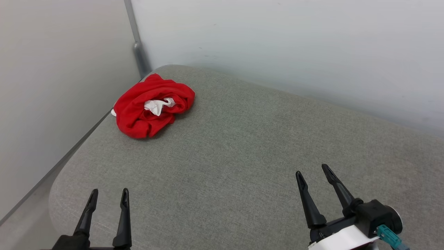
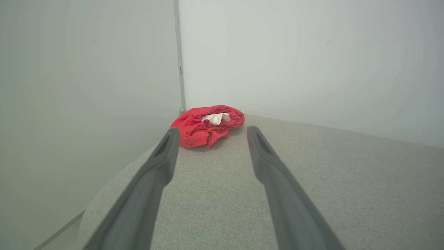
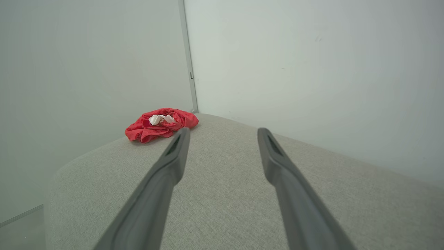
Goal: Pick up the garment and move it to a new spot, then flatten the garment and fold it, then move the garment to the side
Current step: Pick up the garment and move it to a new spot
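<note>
Grey upholstered surface, white walls, garment bunched near corner pole

We've got soft, even, fairly bright light here, no glare on the pale walls, and just a thin dark shadow tucked under the near edge of the garment, far ahead of the left gripper. In both wrist views our own fingers go smooth and smeary close to the lens, while the cushion weave between the jaws reads crisp. Beyond the jaws the walls shade greyer toward the corners.
</note>
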You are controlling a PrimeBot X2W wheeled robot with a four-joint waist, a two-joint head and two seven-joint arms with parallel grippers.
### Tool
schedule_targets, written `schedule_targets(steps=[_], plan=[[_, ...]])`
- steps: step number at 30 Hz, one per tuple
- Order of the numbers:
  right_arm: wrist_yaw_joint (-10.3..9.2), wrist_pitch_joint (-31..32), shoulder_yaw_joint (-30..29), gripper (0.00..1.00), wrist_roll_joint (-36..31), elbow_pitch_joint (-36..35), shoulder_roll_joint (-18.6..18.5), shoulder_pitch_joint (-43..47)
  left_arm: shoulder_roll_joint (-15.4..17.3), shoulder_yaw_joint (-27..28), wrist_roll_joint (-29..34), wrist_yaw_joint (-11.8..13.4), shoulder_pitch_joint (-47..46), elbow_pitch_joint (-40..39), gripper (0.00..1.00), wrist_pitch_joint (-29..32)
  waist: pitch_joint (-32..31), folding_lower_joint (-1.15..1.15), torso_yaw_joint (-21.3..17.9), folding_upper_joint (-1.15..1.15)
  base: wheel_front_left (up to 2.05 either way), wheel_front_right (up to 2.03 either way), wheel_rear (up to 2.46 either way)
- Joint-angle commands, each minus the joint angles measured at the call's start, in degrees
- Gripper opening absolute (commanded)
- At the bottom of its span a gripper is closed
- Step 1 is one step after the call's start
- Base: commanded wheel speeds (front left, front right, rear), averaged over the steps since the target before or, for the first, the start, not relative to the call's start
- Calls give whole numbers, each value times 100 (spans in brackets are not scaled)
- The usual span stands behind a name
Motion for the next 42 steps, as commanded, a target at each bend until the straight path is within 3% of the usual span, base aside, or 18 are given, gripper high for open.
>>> schedule_targets(steps=[1,8,10,15,20,24,31,36,37,42], plan=[[-2,-16,-5,100,-21,-8,6,-42,-11,38,-68,-5,70,-7,100,-16,9,0,-6,0,0,0,0],[-2,-15,-116,100,-228,-170,6,-37,-7,-41,-86,-12,-194,139,100,-16,340,0,-48,0,0,0,0],[-2,-15,-173,100,-347,-258,6,-130,238,-391,168,-13,-316,202,100,-16,582,0,-110,0,0,0,0],[-2,-15,-343,100,-744,-481,2,-349,424,-518,-226,-6,-977,486,100,-16,1315,0,-260,0,0,0,0],[-2,-16,-498,100,-1199,-704,-2,-578,1050,-664,-818,-7,-2015,884,100,-16,2074,0,-454,0,0,0,0],[-2,-16,-624,100,-1493,-862,-3,-718,1927,-910,-1508,-6,-3084,1663,100,104,2589,0,-619,0,0,0,0],[-2,-16,-843,100,-1702,-1167,-76,-902,3484,-1855,-3155,-6,-4954,2805,100,1550,3333,0,-938,0,0,0,0],[-2,-16,-909,100,-1761,-1332,-103,-997,4180,-2614,-4386,-8,-5884,3175,100,2810,3749,0,-1163,0,0,0,0],[-2,-13,-955,100,-1778,-1393,-82,-1012,4515,-2982,-5046,-8,-6235,3294,100,3641,3952,0,-1286,0,0,0,0],[-6,9,-1002,100,-1808,-1386,-76,-994,4790,-3366,-5720,-7,-6590,3595,100,4478,4198,0,-1434,0,0,0,0]])
